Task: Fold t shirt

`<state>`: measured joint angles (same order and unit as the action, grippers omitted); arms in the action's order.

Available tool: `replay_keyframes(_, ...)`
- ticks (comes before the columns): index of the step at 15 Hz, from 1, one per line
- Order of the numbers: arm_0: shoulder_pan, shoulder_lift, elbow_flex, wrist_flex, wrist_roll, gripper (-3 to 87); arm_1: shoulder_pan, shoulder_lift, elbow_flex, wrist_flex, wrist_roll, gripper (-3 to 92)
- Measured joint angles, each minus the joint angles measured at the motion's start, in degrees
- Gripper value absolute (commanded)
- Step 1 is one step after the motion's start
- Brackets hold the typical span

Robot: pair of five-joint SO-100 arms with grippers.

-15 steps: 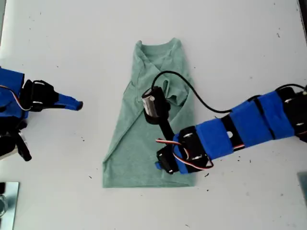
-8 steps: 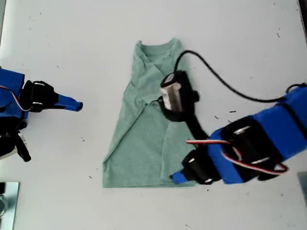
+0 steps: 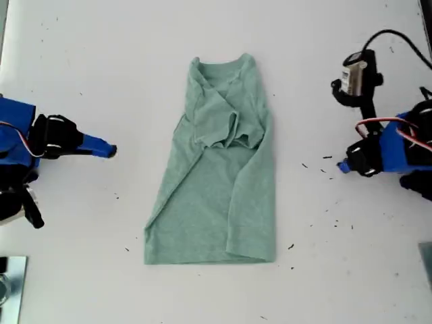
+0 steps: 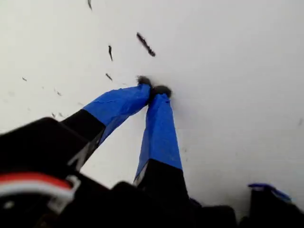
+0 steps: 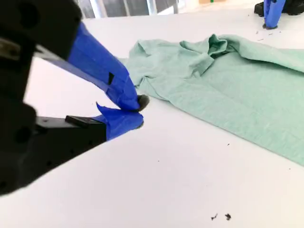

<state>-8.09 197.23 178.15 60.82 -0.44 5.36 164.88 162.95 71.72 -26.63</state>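
Note:
The sage-green t shirt [image 3: 216, 196] lies flat in the middle of the white table, neck toward the far edge, with its sides and sleeves folded in over the body. My first gripper [image 3: 343, 166] rests at the exterior view's right, clear of the cloth. Its blue fingertips [image 4: 153, 90] are shut on nothing, touching the bare table among black specks. My second gripper [image 3: 111, 148] sits at the exterior view's left, shut and empty [image 5: 137, 110], a short way from the t shirt's edge [image 5: 237, 80]. Beyond the cloth in the second wrist view stands the first gripper [image 5: 271, 14].
Black specks [image 3: 327, 158] dot the white table [image 3: 337, 270] between the shirt and the first arm. The wrist camera [image 3: 356, 77] and its black cable stand above that arm. A metal object [image 3: 10, 283] shows at the exterior view's lower left corner.
The first arm has pulled back from over the shirt to the exterior view's right, leaving the cloth uncovered with its sleeve folded in. The second arm has not moved.

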Motion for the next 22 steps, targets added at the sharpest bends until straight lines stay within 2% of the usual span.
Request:
replay_keyframes(2,3.1,-3.7,-0.8,0.0,-3.7,-0.3,2.6,6.6,6.3,-2.9,-0.3,2.2)
replay_keyframes(4,8.0,-19.5,-13.0,1.1,-8.8,-0.3,3.3,7.6,7.2,-3.6,-0.4,2.2)
replay_keyframes(5,10.9,-29.9,-22.3,4.5,-11.0,-0.3,3.4,7.6,7.3,-3.8,-0.4,2.2)
replay_keyframes(7,14.7,-54.1,-47.8,18.6,-13.9,-0.3,3.4,8.2,7.6,-3.8,-0.4,2.2)
replay_keyframes(8,16.8,-66.3,-62.1,25.2,-14.1,11.2,3.4,9.1,8.1,-4.1,-0.4,2.2)
replay_keyframes(9,19.2,-76.0,-75.0,28.5,-14.1,22.7,3.4,10.2,8.5,-3.9,-0.4,2.2)
replay_keyframes(10,20.7,-82.8,-84.1,29.4,-14.1,25.0,3.4,11.7,9.1,-3.7,-0.4,2.2)
replay_keyframes(15,23.9,-97.6,-89.8,27.9,-15.7,28.0,3.5,23.2,11.1,2.3,-0.4,2.2)
replay_keyframes(18,25.8,-106.3,-88.4,22.8,-17.6,27.3,3.5,24.3,11.2,2.5,-0.4,2.2)
replay_keyframes(19,26.0,-107.4,-86.6,19.2,-17.8,27.2,3.5,24.3,11.2,2.5,-0.4,2.2)
replay_keyframes(20,26.0,-108.4,-83.6,15.3,-18.3,25.8,3.5,24.3,11.2,2.5,-0.4,2.2)
replay_keyframes(21,26.0,-108.6,-79.3,11.3,-19.2,19.9,3.5,24.4,11.2,2.5,-0.4,2.2)
replay_keyframes(22,26.5,-108.8,-75.6,7.0,-20.2,7.6,3.5,24.4,11.2,2.5,-0.4,2.2)
